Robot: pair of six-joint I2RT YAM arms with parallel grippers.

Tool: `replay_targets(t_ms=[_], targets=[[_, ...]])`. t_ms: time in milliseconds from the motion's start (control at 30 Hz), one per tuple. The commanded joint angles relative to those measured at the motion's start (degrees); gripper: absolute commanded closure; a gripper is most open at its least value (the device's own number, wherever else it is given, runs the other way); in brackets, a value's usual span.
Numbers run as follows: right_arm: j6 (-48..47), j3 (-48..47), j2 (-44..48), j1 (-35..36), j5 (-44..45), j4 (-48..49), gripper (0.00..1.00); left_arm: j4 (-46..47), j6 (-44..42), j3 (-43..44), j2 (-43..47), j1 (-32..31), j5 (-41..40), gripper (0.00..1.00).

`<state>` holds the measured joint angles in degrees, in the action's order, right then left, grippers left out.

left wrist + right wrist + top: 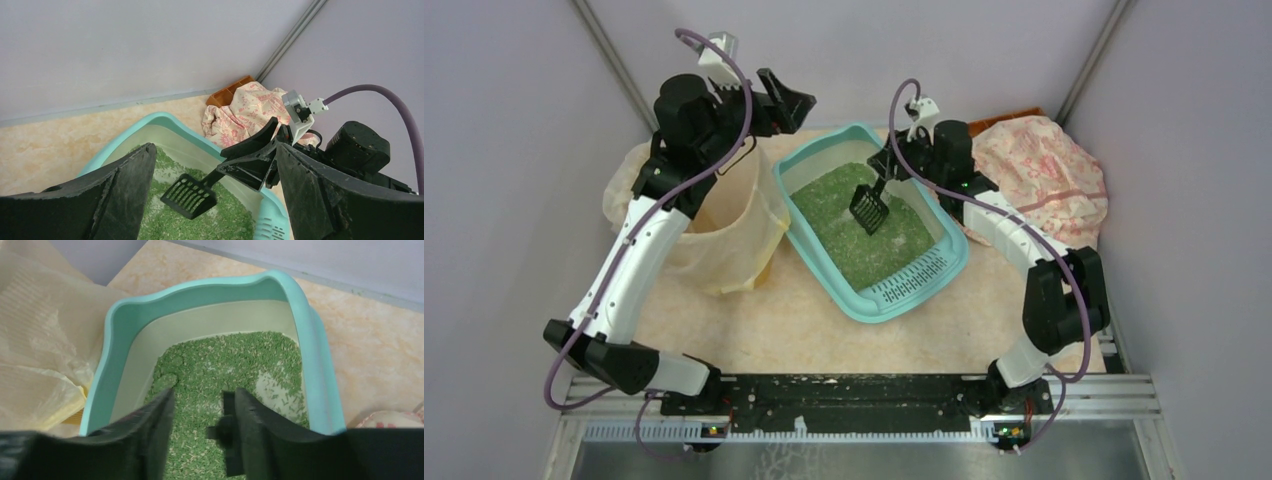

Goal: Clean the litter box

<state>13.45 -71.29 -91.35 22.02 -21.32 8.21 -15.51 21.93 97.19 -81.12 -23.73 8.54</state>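
Observation:
The teal litter box (pixel 911 283) sits mid-table with green granules inside. A black slotted scoop (pixel 867 208) rests head-down on the granules. Over the box's far right corner, my right gripper (pixel 886 170) is open. In the right wrist view the scoop handle (pixel 229 432) lies against the right finger, and a clear gap separates it from the left finger of that gripper (pixel 205 395). A green clump (pixel 165 380) lies by the box's left wall. My left gripper (pixel 789 105) hangs wide open and empty, high behind the box; in its wrist view (pixel 214 147) it looks down on the scoop (pixel 189 196).
A beige bag-lined bin (pixel 714 220) stands just left of the litter box, under my left arm. A floral cloth bundle (pixel 1044 180) and an orange tray (pixel 1014 115) sit at the back right. Grey walls close in the back and both sides.

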Motion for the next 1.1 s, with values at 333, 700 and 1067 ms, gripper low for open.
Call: replay_targets(t_ms=[333, 700, 1067], targets=[[-1.8, -0.5, 8.1, 0.7, 10.5, 3.9, 0.34, 2.5, 3.9, -18.0, 11.4, 0.0, -3.6, 0.04], [7.4, 22.6, 22.0, 2.5, 8.0, 35.3, 0.32, 9.1, 2.9, -25.8, 25.9, -3.0, 3.9, 0.05], [1.6, 29.4, 34.4, 19.6, 16.7, 23.5, 0.25, 2.9, 2.3, -33.3, 43.6, -3.1, 4.5, 0.03]])
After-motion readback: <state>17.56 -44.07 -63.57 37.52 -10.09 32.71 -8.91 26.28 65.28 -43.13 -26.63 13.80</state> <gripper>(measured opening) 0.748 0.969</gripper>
